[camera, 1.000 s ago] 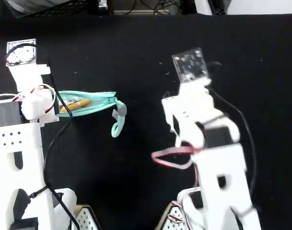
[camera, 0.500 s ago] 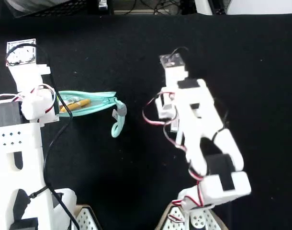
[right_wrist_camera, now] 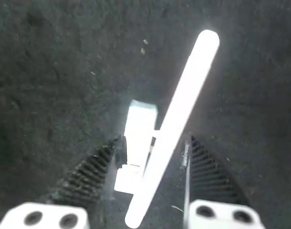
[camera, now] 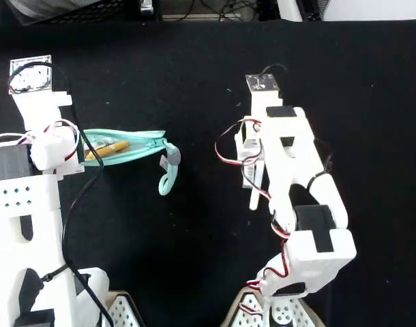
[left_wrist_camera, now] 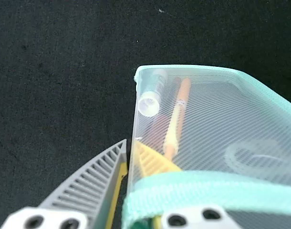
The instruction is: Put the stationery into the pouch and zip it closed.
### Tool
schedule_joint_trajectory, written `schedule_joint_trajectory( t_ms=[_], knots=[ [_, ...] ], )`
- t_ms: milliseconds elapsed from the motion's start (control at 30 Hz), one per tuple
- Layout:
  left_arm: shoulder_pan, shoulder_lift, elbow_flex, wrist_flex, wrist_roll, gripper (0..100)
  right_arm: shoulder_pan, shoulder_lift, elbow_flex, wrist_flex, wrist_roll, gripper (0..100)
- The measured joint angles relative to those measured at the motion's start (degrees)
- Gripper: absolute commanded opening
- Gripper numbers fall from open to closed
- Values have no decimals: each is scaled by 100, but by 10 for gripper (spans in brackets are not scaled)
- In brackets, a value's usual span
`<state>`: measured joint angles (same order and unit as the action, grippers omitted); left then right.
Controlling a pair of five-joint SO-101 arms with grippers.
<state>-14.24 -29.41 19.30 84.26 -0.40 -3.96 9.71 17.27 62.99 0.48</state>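
The teal-edged clear pouch [camera: 126, 148] lies left of centre, an orange pencil [camera: 109, 150] inside it. My left gripper [camera: 77, 154] holds the pouch's near end. In the left wrist view the pouch [left_wrist_camera: 222, 124] shows the orange pencil [left_wrist_camera: 176, 114] and a clear-capped pen [left_wrist_camera: 150, 98], with the gripper [left_wrist_camera: 131, 155] shut on its edge. A white pen [camera: 254, 197] lies on the mat under my right gripper [camera: 252, 176]. In the right wrist view the open gripper [right_wrist_camera: 154, 140] straddles the white pen [right_wrist_camera: 176, 124] and a small white block [right_wrist_camera: 136, 136].
The pouch's teal loop strap [camera: 168, 178] curls toward the table's middle. Black mat [camera: 372, 102] covers the table. Both arm bases stand at the near edge, with red and white cables hanging off the right arm [camera: 228, 136].
The right arm has swung and dropped its gripper onto the mat over the white pen. The left arm and the pouch have stayed put.
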Motion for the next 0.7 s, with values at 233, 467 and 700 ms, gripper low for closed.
schedule_joint_trajectory(
  t_ms=[233,467,700],
  knots=[
    [0,0,0,0,0,30,-316,70,-62,0,0,188],
    [0,0,0,0,0,30,-308,387,-97,0,0,188],
    [0,0,0,0,0,30,-316,1415,-1064,167,-9,137]
  ],
)
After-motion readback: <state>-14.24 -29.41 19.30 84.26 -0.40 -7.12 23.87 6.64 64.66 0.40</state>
